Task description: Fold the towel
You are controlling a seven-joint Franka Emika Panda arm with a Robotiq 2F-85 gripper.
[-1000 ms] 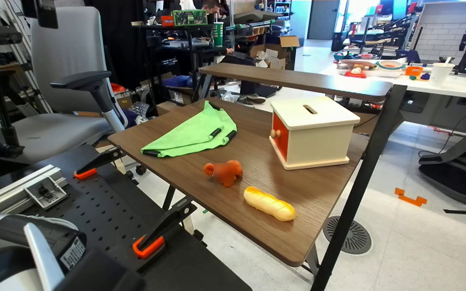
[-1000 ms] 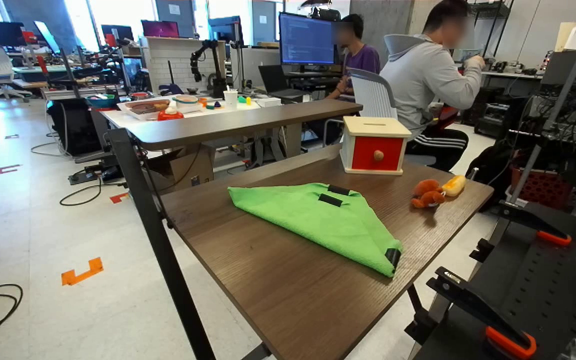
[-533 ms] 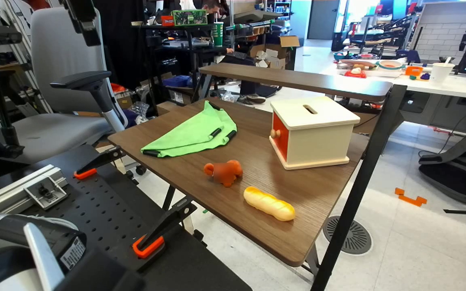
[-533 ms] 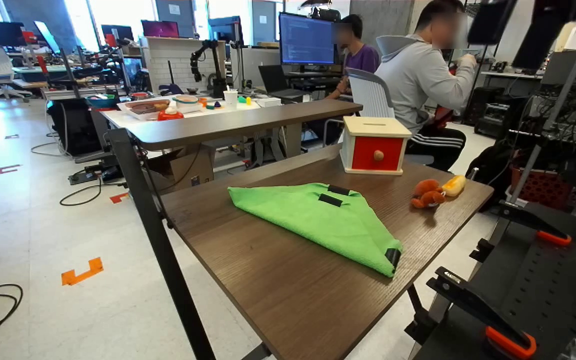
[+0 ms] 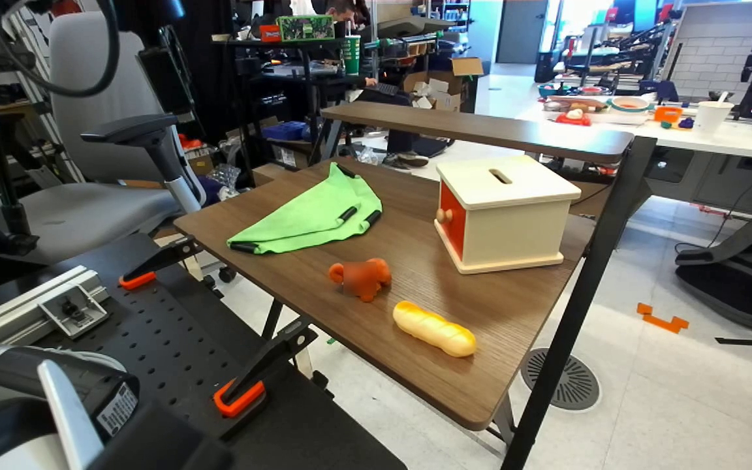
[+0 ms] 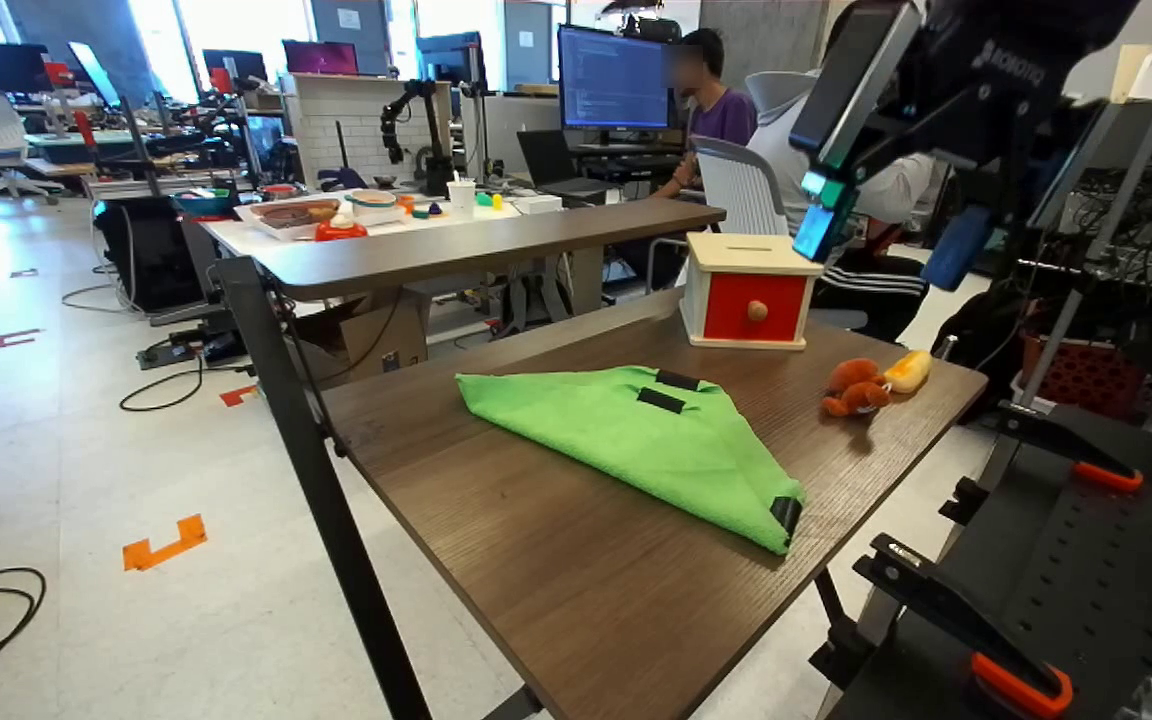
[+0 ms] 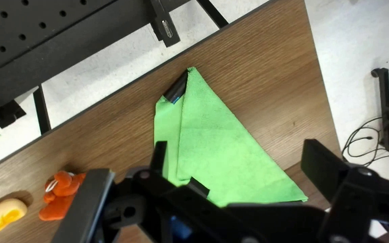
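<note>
The green towel lies on the brown table in both exterior views (image 5: 304,215) (image 6: 626,430), folded into a rough triangle with black tape at its corners. In the wrist view the towel (image 7: 228,152) lies below my fingers, its lower edge hidden by the gripper. My gripper (image 6: 888,240) is high above the table, apart from the towel and near the wooden box in that exterior view. In the wrist view its fingers (image 7: 236,148) are wide apart with nothing between them. Part of the arm shows at the upper left in an exterior view; the fingertips there are unclear.
A wooden box (image 6: 751,300) with a red front stands on the table (image 6: 536,560). An orange plush toy (image 5: 366,279) and a toy bread (image 5: 435,329) lie near the table edge. A raised shelf (image 5: 474,128) runs along the far side. Black clamps (image 5: 265,365) sit on the pegboard bench.
The arm and gripper have come down into both exterior views from the top, moving over the table side. The towel and the other objects have not moved.
</note>
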